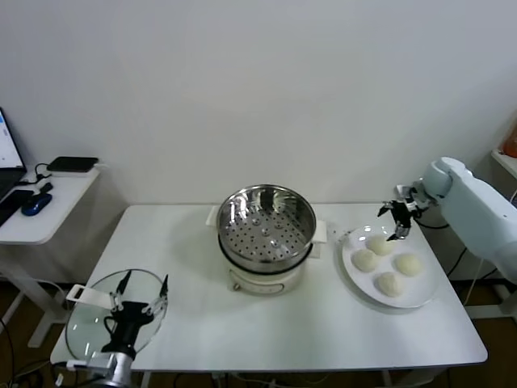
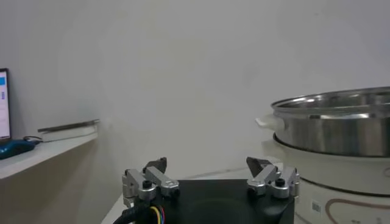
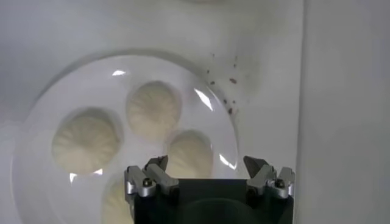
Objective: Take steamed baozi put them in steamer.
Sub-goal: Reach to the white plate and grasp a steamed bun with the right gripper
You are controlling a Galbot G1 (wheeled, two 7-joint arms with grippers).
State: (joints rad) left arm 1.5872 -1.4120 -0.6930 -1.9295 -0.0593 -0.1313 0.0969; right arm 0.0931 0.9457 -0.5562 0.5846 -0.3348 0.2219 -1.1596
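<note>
Spanning the middle of the scene is a white bench (image 1: 266, 331), and everything of the task sits on it. At its centre stands the steamer (image 1: 266, 227), a shiny steel basket with a perforated bottom on a white electric pot base, holding nothing. To the right of it lies a flat white plate (image 1: 426, 293), with four steamed baozi (image 1: 388, 283) on it, close together, off-white and round. At the near left corner of the bench rests a round glass lid (image 1: 89, 323). Left of the bench, a separate side table (image 1: 48, 212) carries a dark flat device (image 1: 72, 164) and a computer mouse (image 1: 35, 204).

The right gripper (image 1: 396, 222) hangs over the far edge of the plate, just above the farthest bun; its jaws stand wide apart and hold nothing, as the right wrist view confirms, with the buns visible below between the spread fingers (image 3: 152, 178). The left gripper (image 1: 140, 294) waits above the glass lid at the near left, its jaws also spread wide and empty.
</note>
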